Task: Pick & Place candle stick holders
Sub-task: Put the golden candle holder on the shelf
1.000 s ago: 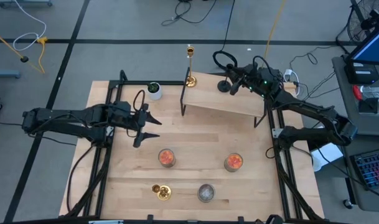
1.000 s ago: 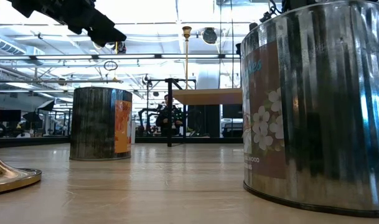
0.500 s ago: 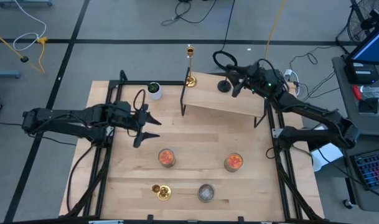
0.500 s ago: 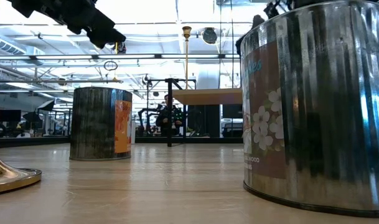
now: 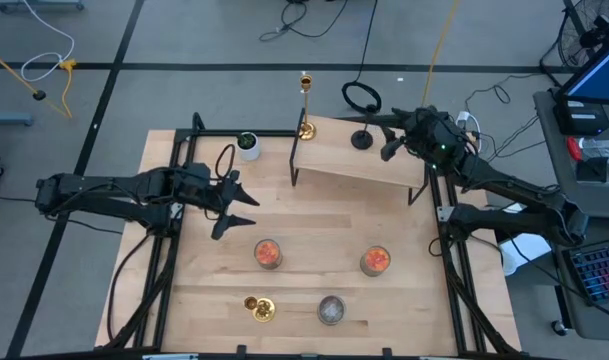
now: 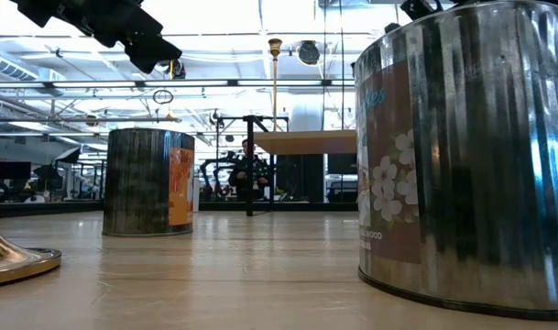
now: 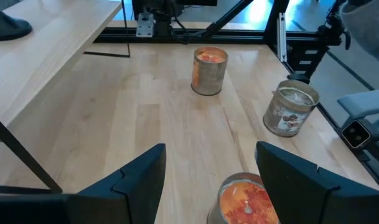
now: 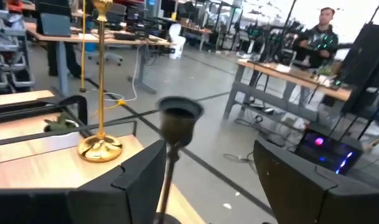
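A small black stemmed holder [image 5: 361, 138] stands upright on its base on the raised wooden shelf [image 5: 359, 160]. My right gripper [image 5: 388, 140] is open just to its right, apart from it. In the right wrist view the holder's cup [image 8: 178, 115] stands ahead of the open fingers [image 8: 208, 186]. A tall gold holder [image 5: 305, 128] stands on the shelf's far left corner. A second gold holder [image 5: 259, 308], two orange-red jars [image 5: 268, 253] [image 5: 375, 261] and a clear-grey jar [image 5: 331, 310] stand on the table. My left gripper [image 5: 236, 208] is open and empty above the table's left half.
A small white cup with dark green inside [image 5: 248, 143] stands at the far left of the table. The shelf's black legs [image 5: 294, 165] stand on the table. Black frame rails run along both sides. A person [image 8: 320, 31] stands in the room beyond.
My right gripper has drawn back toward the table's right edge, away from the black holder, which stays upright on the shelf.
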